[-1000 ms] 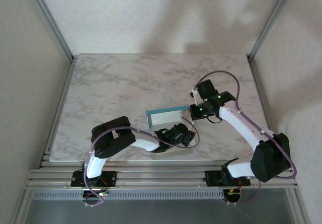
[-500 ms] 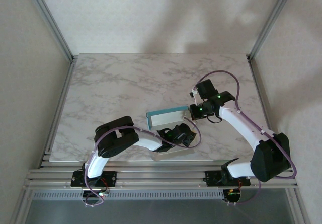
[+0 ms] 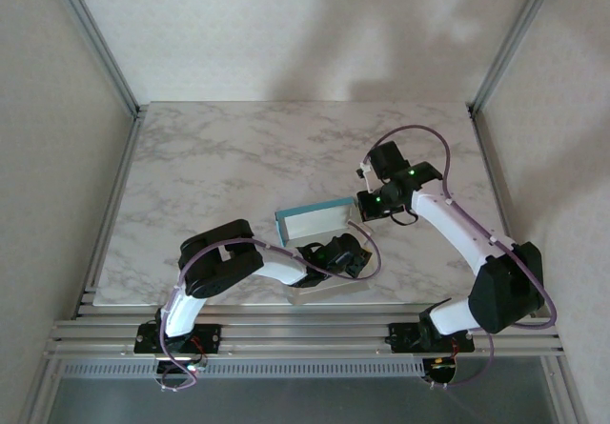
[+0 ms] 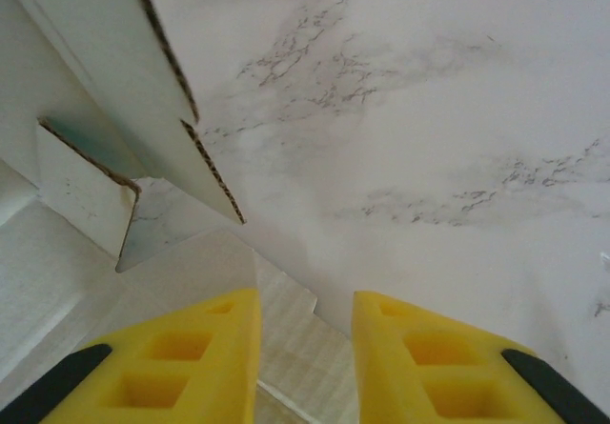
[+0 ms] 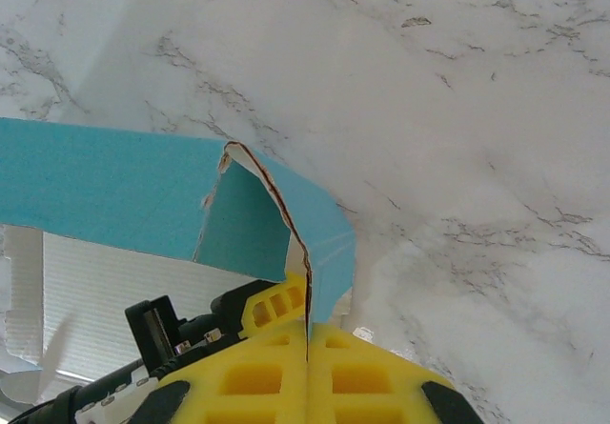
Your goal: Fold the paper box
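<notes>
The paper box lies mid-table, partly raised: a turquoise outer wall stands up and a pale base panel lies flat toward the near edge. My right gripper is shut on the box's right end flap. In the right wrist view the thin card edge runs between the closed yellow fingers, and the turquoise wall stretches left. My left gripper is open over the flat panel. Its yellow fingertips straddle the pale card without gripping it. The pale inner wall rises at the upper left.
The marble tabletop spreads bare to the left and back of the box. An aluminium frame rail runs along the near edge. Upright posts stand at the back corners. Purple cables loop off the right arm.
My right gripper has moved slightly away from me with the box's end flap still held, and the standing wall has shifted a little left. The left arm tucked in slightly earlier and now holds still.
</notes>
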